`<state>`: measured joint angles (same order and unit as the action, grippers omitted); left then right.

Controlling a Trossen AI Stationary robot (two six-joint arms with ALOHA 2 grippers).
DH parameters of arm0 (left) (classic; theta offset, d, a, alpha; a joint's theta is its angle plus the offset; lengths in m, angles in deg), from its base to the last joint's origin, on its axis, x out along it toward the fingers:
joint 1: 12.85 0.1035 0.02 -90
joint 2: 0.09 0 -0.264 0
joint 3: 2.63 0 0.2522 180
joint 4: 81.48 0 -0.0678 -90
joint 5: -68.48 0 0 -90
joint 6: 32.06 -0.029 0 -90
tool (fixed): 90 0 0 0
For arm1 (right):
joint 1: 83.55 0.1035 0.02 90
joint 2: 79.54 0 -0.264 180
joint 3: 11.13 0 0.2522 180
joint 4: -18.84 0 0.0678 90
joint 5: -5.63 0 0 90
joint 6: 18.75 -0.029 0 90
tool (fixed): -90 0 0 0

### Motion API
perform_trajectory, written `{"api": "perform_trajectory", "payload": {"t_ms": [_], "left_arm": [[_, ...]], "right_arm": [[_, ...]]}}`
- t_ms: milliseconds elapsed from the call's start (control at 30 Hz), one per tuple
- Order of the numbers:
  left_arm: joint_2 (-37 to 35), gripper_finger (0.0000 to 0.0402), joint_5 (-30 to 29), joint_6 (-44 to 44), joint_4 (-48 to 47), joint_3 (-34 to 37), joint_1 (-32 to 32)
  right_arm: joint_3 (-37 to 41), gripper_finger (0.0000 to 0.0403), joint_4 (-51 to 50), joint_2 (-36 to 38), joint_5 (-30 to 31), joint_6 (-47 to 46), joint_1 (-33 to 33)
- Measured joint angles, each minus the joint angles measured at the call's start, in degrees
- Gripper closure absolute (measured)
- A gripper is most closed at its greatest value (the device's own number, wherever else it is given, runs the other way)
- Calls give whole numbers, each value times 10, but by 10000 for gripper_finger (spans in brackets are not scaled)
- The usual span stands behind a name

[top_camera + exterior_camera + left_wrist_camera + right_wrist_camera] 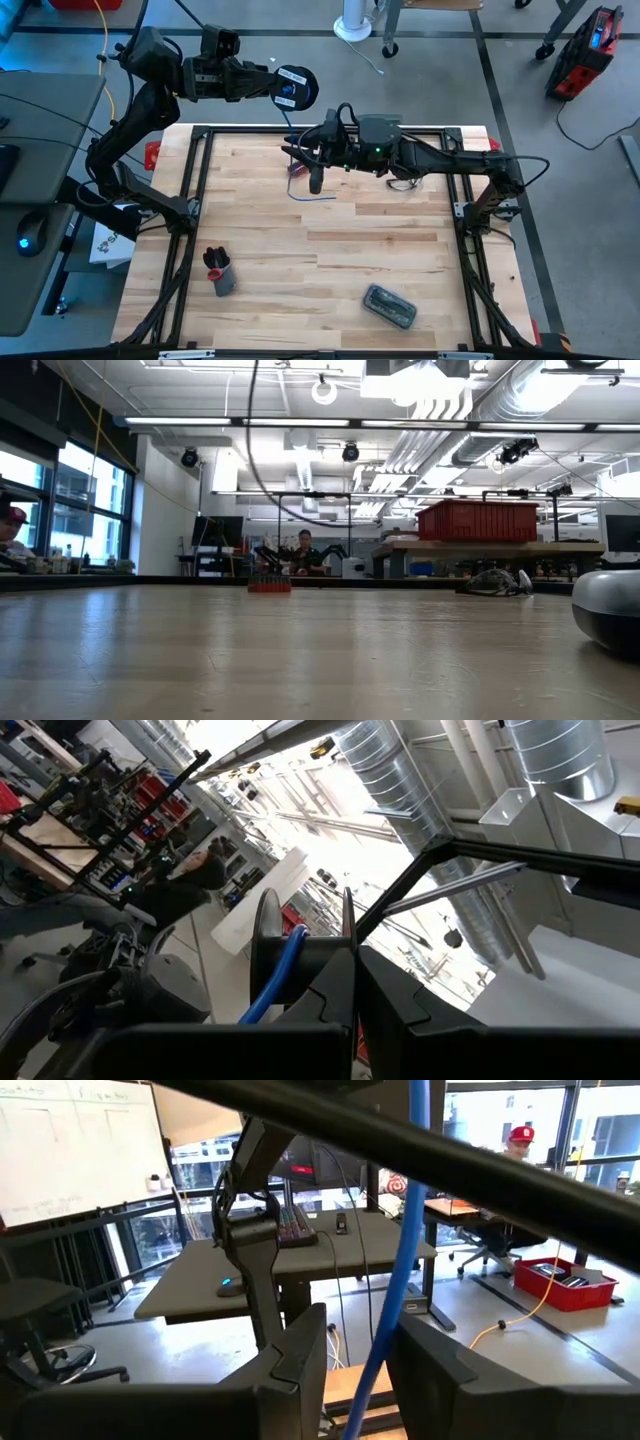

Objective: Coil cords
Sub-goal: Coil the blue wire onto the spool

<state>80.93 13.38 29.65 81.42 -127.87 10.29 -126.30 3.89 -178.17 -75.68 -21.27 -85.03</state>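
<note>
Left gripper (268, 84) clamped on the small round black reel (295, 87) past the table's far edge at twelve o'clock, presumably for winding, right gripper (308, 152) at six o'clock below it closing on the thin blue cord (400, 1250), likely for tension.

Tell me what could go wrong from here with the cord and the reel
1. The left gripper holds the reel up past the table's far edge; if the grip slips, it likely falls to the floor, not the table.
2. The blue cord runs between the right gripper's fingers. A hard pull could tug the reel loose or let the cord slide out.
3. A loose cord end lies on the table and could snag while winding.
</note>
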Motion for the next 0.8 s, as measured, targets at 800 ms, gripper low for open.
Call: {"api": "perform_trajectory", "payload": {"t_ms": [800], "left_arm": [[0,401,0,-8,0,0,0]], "right_arm": [[0,401,5,0,-8,-1,0]]}}
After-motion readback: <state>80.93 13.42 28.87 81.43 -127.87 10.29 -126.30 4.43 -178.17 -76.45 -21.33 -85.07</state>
